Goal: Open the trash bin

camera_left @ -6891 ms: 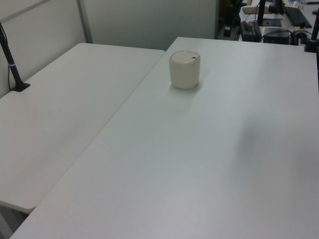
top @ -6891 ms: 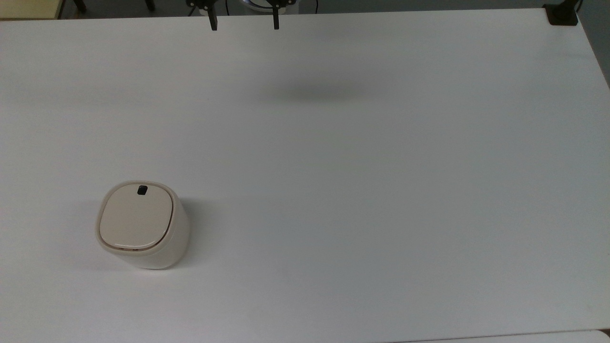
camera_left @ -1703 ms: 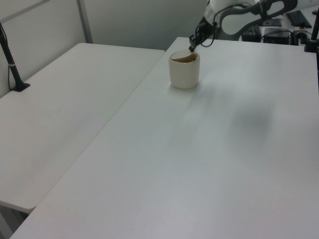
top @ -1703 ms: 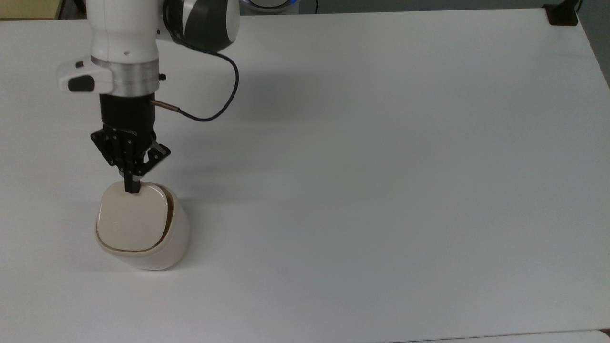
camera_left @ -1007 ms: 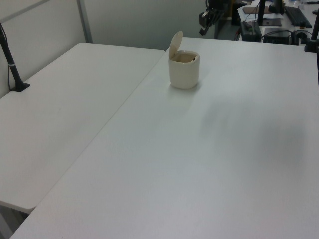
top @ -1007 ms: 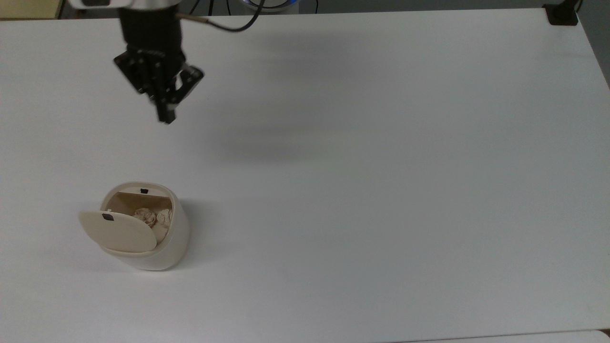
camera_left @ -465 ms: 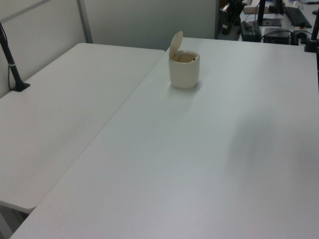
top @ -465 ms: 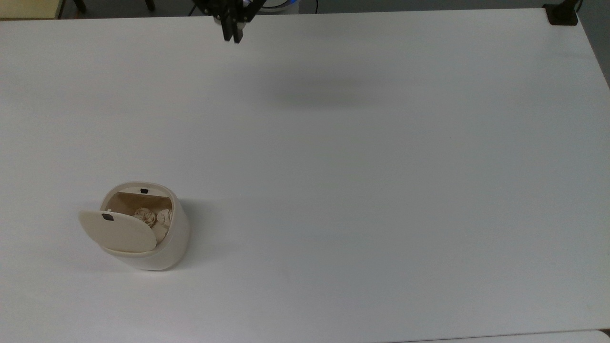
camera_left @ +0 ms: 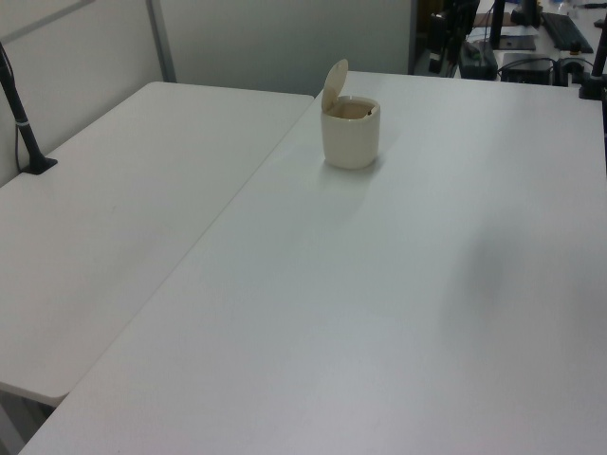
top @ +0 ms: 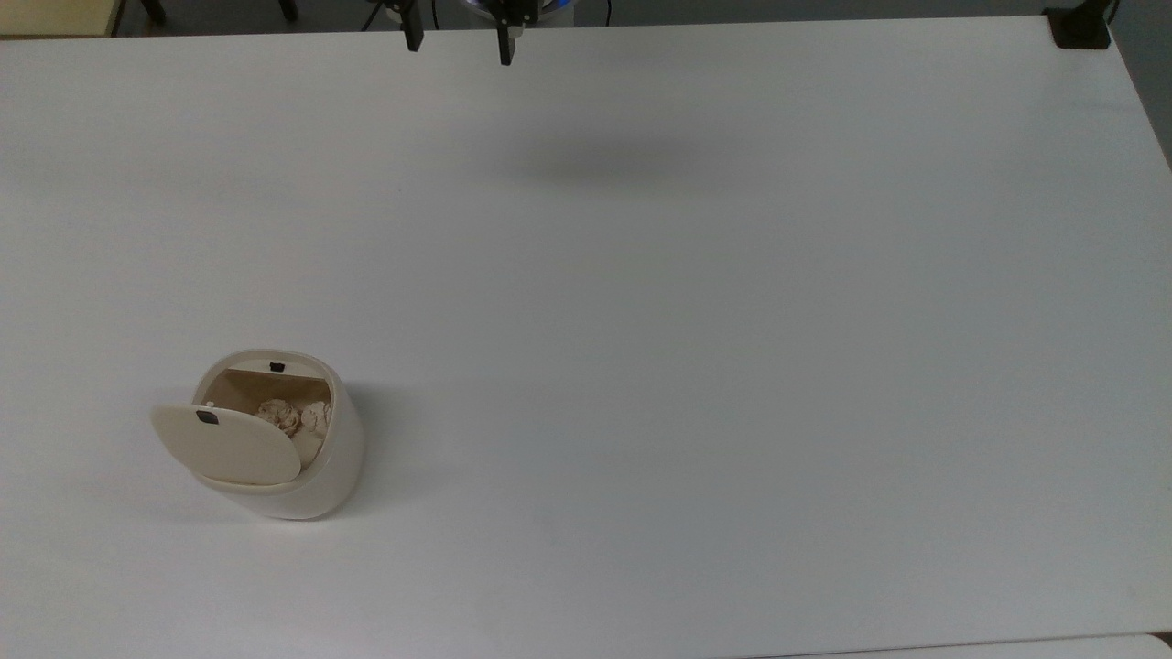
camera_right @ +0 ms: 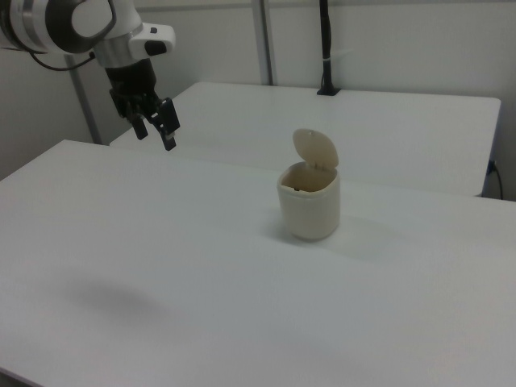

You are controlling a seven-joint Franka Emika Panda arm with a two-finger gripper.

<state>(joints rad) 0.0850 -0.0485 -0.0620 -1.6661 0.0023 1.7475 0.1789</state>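
The cream trash bin (top: 316,476) stands on the white table (top: 696,348) toward the top view's lower left. Its round lid (top: 226,446) is swung up on its hinge, and crumpled paper (top: 293,416) lies inside. The left view has the bin (camera_left: 350,137) at the far side with its lid (camera_left: 333,83) upright. In the right view the bin (camera_right: 310,205) is mid-table, its lid (camera_right: 316,149) raised. My gripper (top: 458,44) hangs open and empty high over the table's far edge, well away from the bin. In the right view the gripper (camera_right: 153,135) is at the upper left.
A black clamp (top: 1079,27) grips the table's corner at the top view's upper right. A second white table (camera_left: 104,218) adjoins on the left view's left, with a black post (camera_left: 21,118) clamped to it; the post (camera_right: 325,48) stands behind the bin in the right view.
My gripper's fingers, together a few seconds ago, have spread open at the table's far edge. The bin's lid, shut earlier under my fingertip, stays up.
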